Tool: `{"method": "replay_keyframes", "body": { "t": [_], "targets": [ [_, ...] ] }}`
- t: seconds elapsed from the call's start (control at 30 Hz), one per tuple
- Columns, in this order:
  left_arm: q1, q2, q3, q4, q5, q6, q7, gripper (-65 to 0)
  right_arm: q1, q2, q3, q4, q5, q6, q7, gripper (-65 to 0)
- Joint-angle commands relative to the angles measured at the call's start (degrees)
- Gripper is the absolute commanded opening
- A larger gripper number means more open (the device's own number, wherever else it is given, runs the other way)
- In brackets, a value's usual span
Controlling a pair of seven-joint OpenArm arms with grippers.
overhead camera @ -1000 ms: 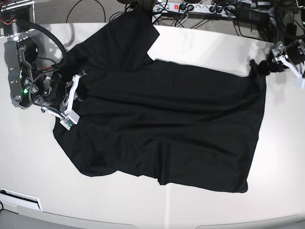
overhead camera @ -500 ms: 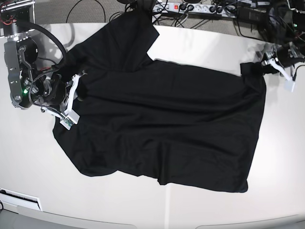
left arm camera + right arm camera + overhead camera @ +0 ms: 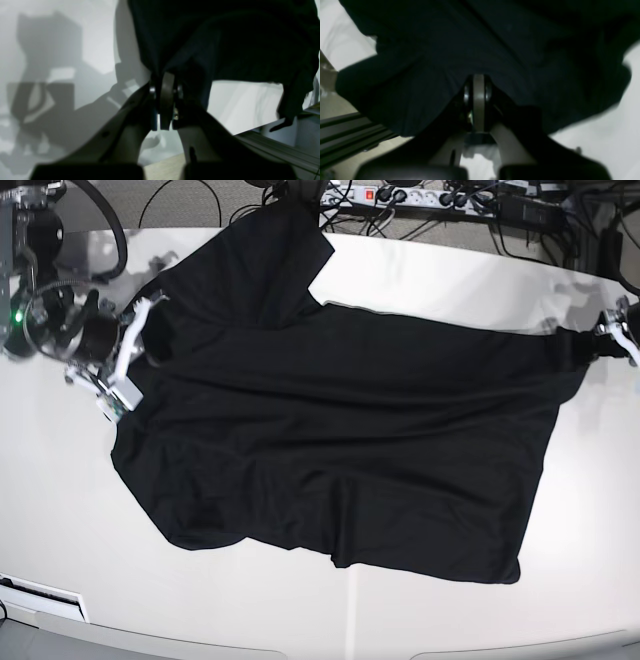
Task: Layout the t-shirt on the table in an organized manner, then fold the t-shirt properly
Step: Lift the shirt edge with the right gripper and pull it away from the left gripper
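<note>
The black t-shirt lies spread and wrinkled across the white table, with one sleeve reaching the far edge. My left gripper is at the right table edge. It is shut on the shirt's right corner, pulled out taut. In the left wrist view the gripper pinches the fabric just above the table. My right gripper is at the shirt's left edge. In the right wrist view the gripper is shut on nothing, above the fabric.
A power strip and cables run behind the table's far edge. A white bracket sits at the front left corner. Bare table shows in front of the shirt and at far right.
My left gripper has pulled the shirt's right corner further right, to the table's edge. My right gripper has moved back and left without the shirt's left edge.
</note>
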Motion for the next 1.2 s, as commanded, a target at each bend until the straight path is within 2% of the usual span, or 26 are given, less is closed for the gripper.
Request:
{"method": "replay_keyframes", "body": {
  "t": [0.0, 0.03, 0.17, 0.23, 0.3, 0.4, 0.5, 0.6, 0.73, 0.97, 1.07, 1.17],
  "targets": [
    [-0.48, -1.77, -0.46, 0.66, -1.2, -0.47, -0.13, -65.0, -1.4, 0.76, 0.94, 0.9, 0.76, -0.44, 0.76, -65.0],
    [-0.48, -1.81, -0.46, 0.66, -1.22, -0.47, 0.24, -65.0, -2.84, 0.76, 1.6, 0.9, 0.63, -1.29, 0.74, -64.2],
    [-0.52, -1.86, -0.46, 0.66, -1.31, -0.47, 0.26, -65.0, -7.85, 0.13, 4.5, 0.68, 0.37, -5.31, 0.81, -43.1],
    [-0.5, -1.9, -0.46, 0.66, -2.95, -0.47, 0.31, -65.0, -9.4, -1.2, 6.51, 0.2, 0.39, -6.47, 1.03, -35.8],
    [-0.5, -1.88, -0.46, 0.66, -3.67, -0.47, 0.55, -65.0, -10.19, -3.06, 9.25, -1.18, 0.66, -6.27, 1.75, -35.0],
    [-0.48, -1.88, -0.46, 0.66, -4.33, -0.47, 1.16, -65.0, -10.23, -5.88, 14.32, -4.76, 1.42, -4.02, 2.91, -34.4],
    [-0.48, -1.9, -0.46, 0.66, -4.5, -0.47, 1.16, -65.0, -10.12, -7.91, 19.58, -9.31, 7.37, 0.17, 3.26, -29.3],
    [-0.48, -1.9, -0.46, 0.66, -4.94, -0.47, 1.16, -65.0, -10.12, -9.05, 24.15, -13.09, 13.14, 4.02, 2.84, -28.6],
    [-0.48, -1.9, -0.46, 0.66, -5.55, -0.47, 1.18, -65.0, -9.68, -9.7, 27.93, -18.03, 17.33, 5.07, 2.93, -28.6],
    [-0.48, -1.9, -0.46, 0.66, -5.53, -0.47, 1.18, -65.0, -4.63, -10.12, 26.82, -30.14, 19.56, 6.59, -1.22, -28.6],
    [-0.48, -1.9, -0.46, 0.66, -5.53, -0.47, 1.18, -65.0, -3.48, -10.34, 24.22, -31.26, 20.31, 6.59, -4.22, -28.6],
    [-0.48, -1.9, -0.46, 0.66, -5.53, -0.47, 1.18, -65.0, -3.65, -10.32, 21.94, -31.26, 20.31, 6.59, -4.76, -28.7]
  ]
}}
